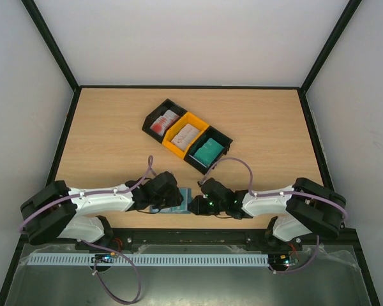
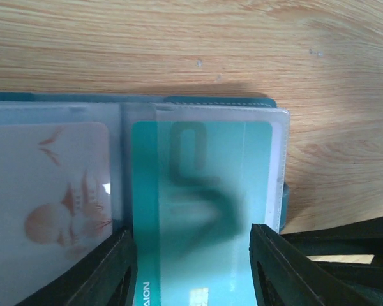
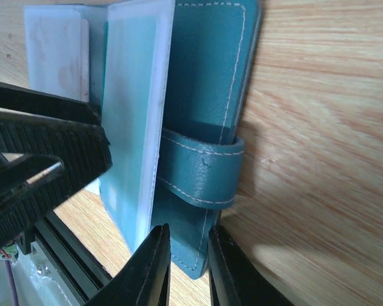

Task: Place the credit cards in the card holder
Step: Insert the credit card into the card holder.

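- Card holder point(image 1: 180, 206): a blue-teal case lying open at the near edge of the table point(image 1: 108, 140), between the two arms and well apart from the bins. In the right wrist view its stitched cover point(image 3: 207, 76) and clasp tab point(image 3: 201, 175) face the camera.
- Left gripper point(image 2: 191, 233): its jaws stand half closed against the two long edges of a green-teal card point(image 2: 201, 191). The card sits directly between the fingers point(image 2: 108, 271) and is pinched there. Its far end is already under a clear sleeve point(image 2: 277, 153) of the holder.
- Neighbouring sleeve: it holds a red-and-white card point(image 2: 51, 191), just left of the gripped card.
- Right gripper point(image 3: 190, 236): the jaws are nearly together, pinching the near lower edge of the holder's cover. The clasp tab lies just beyond the fingertips.
- Both grippers, top view: the left gripper point(image 1: 161, 193) and right gripper point(image 1: 203, 203) meet over the holder, one from each side.
- Bins, set in a diagonal row at mid-table: a black bin point(image 1: 149, 121) with red-and-white cards point(image 1: 164, 122), a yellow bin point(image 1: 173, 148) with whitish cards point(image 1: 186, 134), and a second black bin point(image 1: 225, 139) with a green-teal stack point(image 1: 208, 152).
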Tool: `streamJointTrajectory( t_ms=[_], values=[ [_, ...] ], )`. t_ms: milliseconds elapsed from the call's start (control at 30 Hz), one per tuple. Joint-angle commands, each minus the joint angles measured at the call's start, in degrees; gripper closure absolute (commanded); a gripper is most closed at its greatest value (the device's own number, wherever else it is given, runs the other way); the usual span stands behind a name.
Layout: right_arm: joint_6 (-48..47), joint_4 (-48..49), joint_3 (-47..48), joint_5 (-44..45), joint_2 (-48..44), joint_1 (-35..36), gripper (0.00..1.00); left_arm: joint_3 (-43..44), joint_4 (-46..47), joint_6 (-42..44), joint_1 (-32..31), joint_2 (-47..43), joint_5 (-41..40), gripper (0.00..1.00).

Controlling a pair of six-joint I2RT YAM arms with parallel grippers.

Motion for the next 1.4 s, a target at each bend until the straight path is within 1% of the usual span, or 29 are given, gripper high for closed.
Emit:
streamJointTrajectory(
  t_ms=[0,133,233,333,400,533,600,667,800,900,1000,1133,1267,1367],
  values=[
    [0.2,-0.2,1.5,3.1,1.6,0.4,0.82,-2.3,3.9,0.6,0.3,0.1,3.5,0.5],
    [0.1,-0.8,1.6,4.8,1.3,0.4,0.81,-3.9,8.4,1.4,0.4,-1.1,4.6,0.5],
    [0.0,-3.0,1.6,6.7,-0.2,0.4,0.81,-4.0,9.2,2.0,0.6,-1.7,4.5,0.5],
    [-0.9,-8.0,2.6,9.8,-3.1,0.4,0.8,-2.9,6.6,2.8,0.8,-3.6,3.0,0.49],
    [-1.6,-12.4,3.8,12.7,-5.3,0.4,0.78,-1.7,2.5,3.6,0.8,-5.8,1.7,0.47],
    [-4.4,-20.9,7.3,16.7,-9.4,0.4,0.68,0.3,-3.3,5.2,1.8,-10.7,-0.4,0.41],
    [-5.6,-23.9,9.6,18.0,-10.0,0.4,0.66,0.2,-5.7,5.5,3.5,-13.0,-1.7,0.4],
    [-7.2,-25.4,12.5,17.7,-8.5,0.4,0.66,-0.8,-7.4,5.2,5.7,-15.4,-2.1,0.39],
    [-9.6,-26.2,19.7,16.5,-1.3,1.9,0.67,-4.0,-8.8,4.6,11.5,-19.2,-1.0,0.4],
    [-10.6,-25.8,25.3,15.5,5.0,3.8,0.69,-6.0,-9.0,3.9,13.8,-21.9,-0.3,0.4],
    [-10.5,-25.0,28.8,13.8,11.2,5.5,0.71,-8.1,-8.5,3.3,15.7,-23.9,1.6,0.41],
    [-8.3,-22.9,28.2,13.1,14.5,6.2,0.79,-10.3,-8.6,2.5,16.3,-26.4,2.9,0.44],
    [-8.5,-22.4,26.6,14.6,15.2,6.4,0.81,-12.1,-8.2,1.9,16.4,-28.6,3.6,0.44],
    [-8.9,-22.1,26.4,13.7,16.7,6.4,0.83,-13.5,-7.0,1.5,16.4,-29.6,5.2,0.44]
  ],
)
